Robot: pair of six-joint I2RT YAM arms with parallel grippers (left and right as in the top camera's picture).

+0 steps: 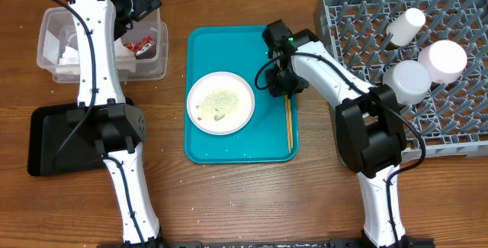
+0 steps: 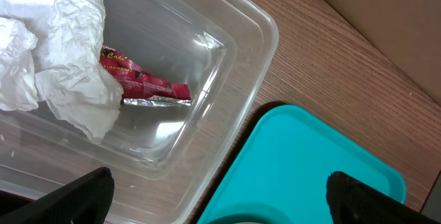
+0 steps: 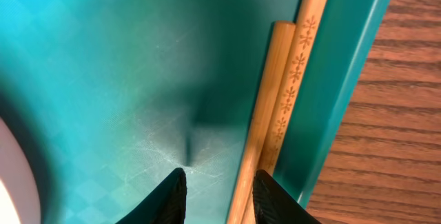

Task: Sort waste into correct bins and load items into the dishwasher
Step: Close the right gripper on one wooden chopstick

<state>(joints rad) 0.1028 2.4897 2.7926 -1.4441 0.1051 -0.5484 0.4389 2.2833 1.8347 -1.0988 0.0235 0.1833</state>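
Nearest, the black tray lies on the worktop by the left arm. On the teal serving tray, the white plate carries rice grains, and the chopsticks lie along the right rim. The right end effector hangs low over them, jaws slightly parted around one stick, not pinching it. Beyond, the grey dish rack holds the cup and two bowls. Farthest left, the left end effector gapes wide over the clear tub, which holds the napkin and sauce packet.
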